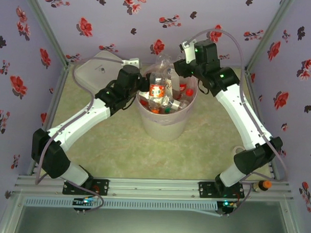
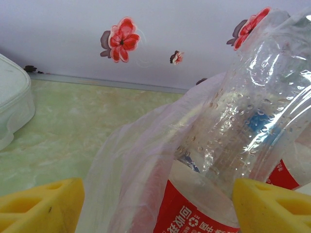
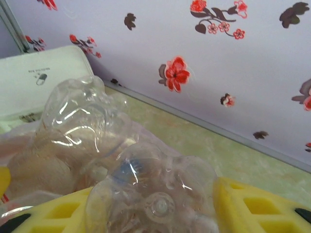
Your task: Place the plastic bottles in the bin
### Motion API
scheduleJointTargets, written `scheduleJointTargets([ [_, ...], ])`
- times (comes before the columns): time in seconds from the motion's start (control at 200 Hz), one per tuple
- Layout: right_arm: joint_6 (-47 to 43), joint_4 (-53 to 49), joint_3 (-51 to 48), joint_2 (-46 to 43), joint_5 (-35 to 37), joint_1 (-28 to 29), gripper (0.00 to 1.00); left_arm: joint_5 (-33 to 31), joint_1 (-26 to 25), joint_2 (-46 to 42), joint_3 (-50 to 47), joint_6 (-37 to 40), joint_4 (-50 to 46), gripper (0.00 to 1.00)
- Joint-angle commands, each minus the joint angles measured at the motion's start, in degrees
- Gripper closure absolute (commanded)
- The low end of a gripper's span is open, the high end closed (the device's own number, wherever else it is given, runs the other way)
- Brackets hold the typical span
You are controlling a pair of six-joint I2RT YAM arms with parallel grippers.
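Observation:
The bin (image 1: 163,128), a pale bucket with a lilac bag (image 2: 131,160), stands mid-table and holds several plastic bottles (image 1: 169,102). A red-labelled bottle (image 1: 156,88) stands upside down at its left. My left gripper (image 1: 145,85) is at the bin's left rim. In the left wrist view its yellow fingers (image 2: 39,204) stand apart, with the bag's fold and the red-labelled bottle (image 2: 194,213) between them. My right gripper (image 1: 181,79) is over the bin's back right rim. It is shut on a clear bottle (image 3: 155,194), whose base faces the right wrist camera.
A white rounded square case (image 1: 98,68) lies at the back left, close behind the left arm. Flowered walls close in the back and both sides. A small orange-capped thing (image 1: 265,185) sits by the right arm's base.

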Motion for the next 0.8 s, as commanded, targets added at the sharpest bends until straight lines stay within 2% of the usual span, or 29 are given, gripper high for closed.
scheduleJointTargets([
  [0.0, 9.5, -21.8, -8.4, 6.9, -15.8, 2.2, 0.97, -1.8, 1.2, -0.5, -1.6, 0.8, -2.1, 0.21],
  [0.05, 10.2, -22.4, -6.3, 5.7, -14.5, 1.6, 0.95, -1.8, 1.3, -0.6, -1.5, 0.8, -2.1, 0.21],
  [0.13, 10.4, -24.0, -1.8, 3.9, -11.8, 0.8, 0.82, -1.8, 1.4, -0.8, -1.5, 0.9, -2.2, 0.21],
  [0.195, 9.7, -26.3, 3.2, 3.6, -9.3, 0.6, 0.58, -1.8, 1.6, -0.8, -1.6, 1.0, -2.3, 0.21],
  [0.27, 8.4, -29.8, 9.9, 4.2, -6.7, 0.6, 0.37, -1.9, 1.8, -1.1, -1.6, 1.1, -2.2, 0.21],
  [0.375, 6.4, -33.3, 19.1, 5.6, -4.6, 0.6, 0.21, -1.9, 2.0, -1.4, -1.7, 1.3, -2.3, 0.21],
  [0.495, 5.7, -35.8, 28.4, 7.6, -1.8, 0.4, 0.07, -2.0, 2.2, -1.8, -1.8, 1.6, -2.4, 0.2],
  [0.585, 6.2, -34.2, 31.5, 8.0, -1.2, -0.2, 0.05, -2.0, 2.3, -2.0, -1.8, 1.8, -2.3, 0.21],
  [0.795, 8.5, -27.8, 34.6, 8.8, -1.6, -0.9, 0.14, -1.9, 2.5, -2.1, -1.4, 2.3, -2.6, 0.21],
])
